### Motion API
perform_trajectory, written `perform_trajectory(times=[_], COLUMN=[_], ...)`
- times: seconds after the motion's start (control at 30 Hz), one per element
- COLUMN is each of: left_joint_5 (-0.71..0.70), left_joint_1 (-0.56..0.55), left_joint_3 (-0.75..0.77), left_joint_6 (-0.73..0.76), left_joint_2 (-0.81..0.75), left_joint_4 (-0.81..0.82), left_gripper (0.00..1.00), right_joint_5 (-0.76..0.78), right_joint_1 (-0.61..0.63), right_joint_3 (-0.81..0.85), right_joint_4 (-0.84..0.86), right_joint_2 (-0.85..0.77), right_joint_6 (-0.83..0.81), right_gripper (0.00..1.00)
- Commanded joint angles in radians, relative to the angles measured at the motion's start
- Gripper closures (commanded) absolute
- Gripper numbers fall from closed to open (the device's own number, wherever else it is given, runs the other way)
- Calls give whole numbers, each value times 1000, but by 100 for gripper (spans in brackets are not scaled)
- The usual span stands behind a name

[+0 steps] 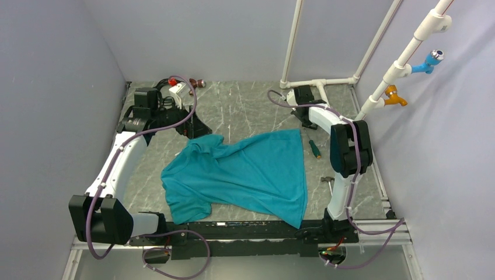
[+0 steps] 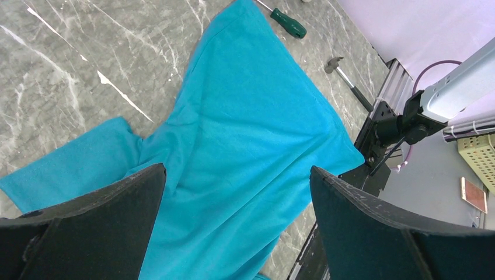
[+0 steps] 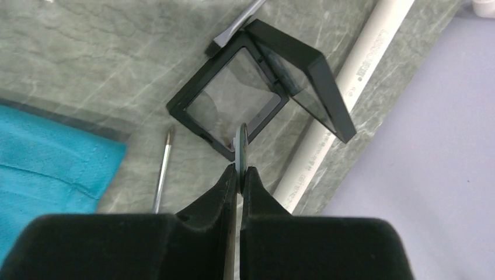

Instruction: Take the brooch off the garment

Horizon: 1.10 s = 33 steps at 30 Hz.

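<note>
Right end effector (image 3: 239,170) clamped on the brooch (image 3: 240,142), well apart from the garment (image 1: 245,172)

Pale grey walls (image 1: 52,87) close the cell on the left, back and right, around a grey-green marbled surface (image 1: 245,105). The teal garment lies crumpled across the middle of it. One corner of the hem reaches the black rail (image 1: 245,227) along the near edge, and a sleeve points toward the left arm. Bare surface shows behind the garment, between the two arms. A narrower strip shows along its right side, up to the right arm's base. A white pipe frame (image 1: 318,81) stands in the far right corner, near the right wall. Just beside the pipe sits an open black case (image 3: 300,73) with its lid tilted up. A green-handled screwdriver (image 1: 314,149) lies in the right strip, just off the garment's edge. The left end effector (image 2: 236,170) hangs over the garment's far left part, its fingers spread wide with nothing between them. The right end effector is at the far right, its fingers pressed together on the brooch. The small disc stands upright and edge-on above the open case; whether it touches the case cannot be told
</note>
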Motion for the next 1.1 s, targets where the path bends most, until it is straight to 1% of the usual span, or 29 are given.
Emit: perform_trajectory(times=[0.0,0.17,0.27,0.83,1.07], left_joint_5=[14,23,24,31,29], left_joint_1=[3,3,3,3,3], left_joint_3=[29,29,35,28,35], left_joint_6=[7,7,46,63,80], left_joint_2=[-10,-5,-2,-2,3], left_joint_4=[2,1,-8,-26,-54], left_gripper=[1,0,0,1,0], right_joint_5=[28,16,9,40,45], right_joint_1=[-18,-25,-28,-37,-39], right_joint_3=[24,57,71,78,106], right_joint_4=[75,67,61,126,119], right_joint_2=[7,44,61,110,135], right_joint_6=[-51,-65,-68,-136,-134], right_gripper=[100,100,100,100,100])
